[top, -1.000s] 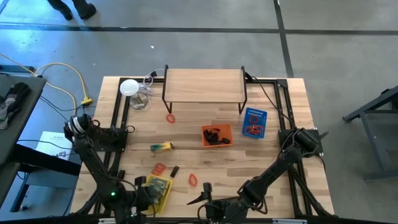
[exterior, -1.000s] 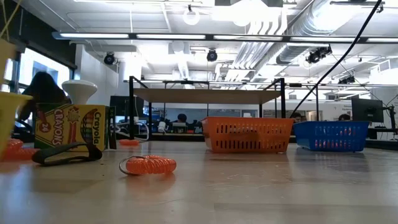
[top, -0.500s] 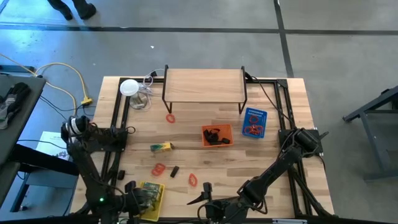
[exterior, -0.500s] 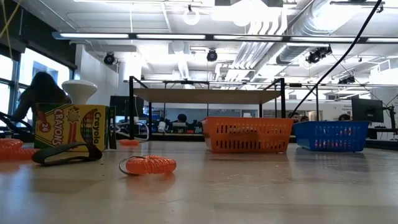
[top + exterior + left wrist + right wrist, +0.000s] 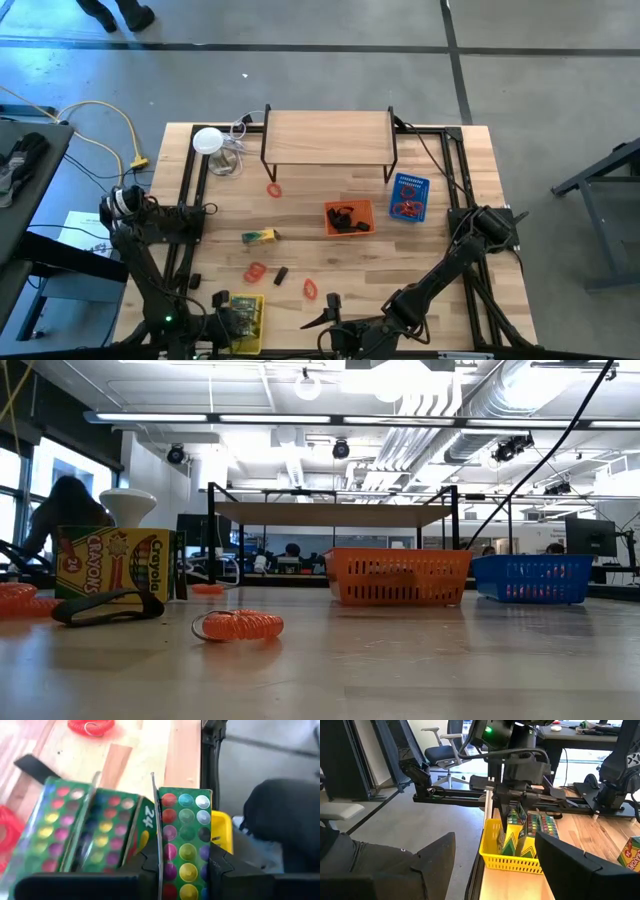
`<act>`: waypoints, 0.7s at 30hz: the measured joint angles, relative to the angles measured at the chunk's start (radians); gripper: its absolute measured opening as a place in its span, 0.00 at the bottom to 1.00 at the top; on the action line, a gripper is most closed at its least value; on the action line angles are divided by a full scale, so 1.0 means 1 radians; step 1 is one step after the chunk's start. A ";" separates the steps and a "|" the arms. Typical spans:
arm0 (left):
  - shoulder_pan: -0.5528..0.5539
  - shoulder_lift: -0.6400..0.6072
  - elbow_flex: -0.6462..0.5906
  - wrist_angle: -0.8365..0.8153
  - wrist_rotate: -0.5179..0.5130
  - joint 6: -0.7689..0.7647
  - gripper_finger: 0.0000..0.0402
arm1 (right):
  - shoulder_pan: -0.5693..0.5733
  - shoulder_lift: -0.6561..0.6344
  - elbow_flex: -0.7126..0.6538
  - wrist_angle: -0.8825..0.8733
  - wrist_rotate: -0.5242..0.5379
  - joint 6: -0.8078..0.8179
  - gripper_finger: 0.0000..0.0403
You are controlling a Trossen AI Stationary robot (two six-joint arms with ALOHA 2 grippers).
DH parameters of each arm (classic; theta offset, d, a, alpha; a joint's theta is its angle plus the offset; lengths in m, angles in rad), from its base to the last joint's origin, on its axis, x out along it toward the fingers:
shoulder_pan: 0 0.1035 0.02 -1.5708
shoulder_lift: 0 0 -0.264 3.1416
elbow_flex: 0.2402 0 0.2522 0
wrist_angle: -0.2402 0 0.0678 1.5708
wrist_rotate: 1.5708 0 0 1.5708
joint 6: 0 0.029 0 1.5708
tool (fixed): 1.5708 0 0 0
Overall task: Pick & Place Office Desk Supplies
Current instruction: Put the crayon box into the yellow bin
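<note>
My left gripper [image 5: 228, 318] [image 5: 182, 865] stands over the yellow basket [image 5: 248, 322] [image 5: 510, 856] at the table's near left corner. It is shut on a yellow-green crayon pack [image 5: 184, 835] [image 5: 512, 834]. Two more packs [image 5: 85, 830] stand beside it in the basket. My right gripper [image 5: 330, 300] [image 5: 495, 870] hangs open near the front edge, touching nothing. On the table lie another crayon pack [image 5: 259, 236] [image 5: 115, 565], red bands [image 5: 255, 271] [image 5: 240, 625] and a black clip [image 5: 281, 274]. My left gripper pinches the pack's upper end [image 5: 184, 860] between its two fingers [image 5: 220, 867], one on each side of the dotted face. The fingers slant down from above. The pack stands about upright, its lower end down inside the yellow basket [image 5: 516, 847] among the other packs.
An orange basket [image 5: 349, 217] [image 5: 398, 577] with black clips and a blue basket [image 5: 409, 197] [image 5: 530, 578] with red bands sit mid-table. A wooden riser [image 5: 328, 137] and a white disc [image 5: 207, 140] stand at the back. One more red band [image 5: 273, 189] lies before the riser.
My left gripper has gone toward the table's left and near edges. The yellow basket with its packs has shifted the same way, leaving the low view's left edge. The gripper stays shut on the pack. My right arm has kept still.
</note>
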 joint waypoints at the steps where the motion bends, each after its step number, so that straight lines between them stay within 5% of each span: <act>1: 0.009 0.000 0.000 0.000 0.015 0.027 0.17 | 0.000 0.000 0.000 0.000 0.000 0.000 0.65; 11: 0.072 0.000 0.000 -0.004 0.173 0.092 0.17 | 0.000 0.000 0.000 -0.003 -0.027 0.000 0.65; 21: 0.055 0.000 0.000 -0.006 0.154 0.133 0.23 | 0.000 0.000 0.000 -0.003 -0.027 0.000 0.65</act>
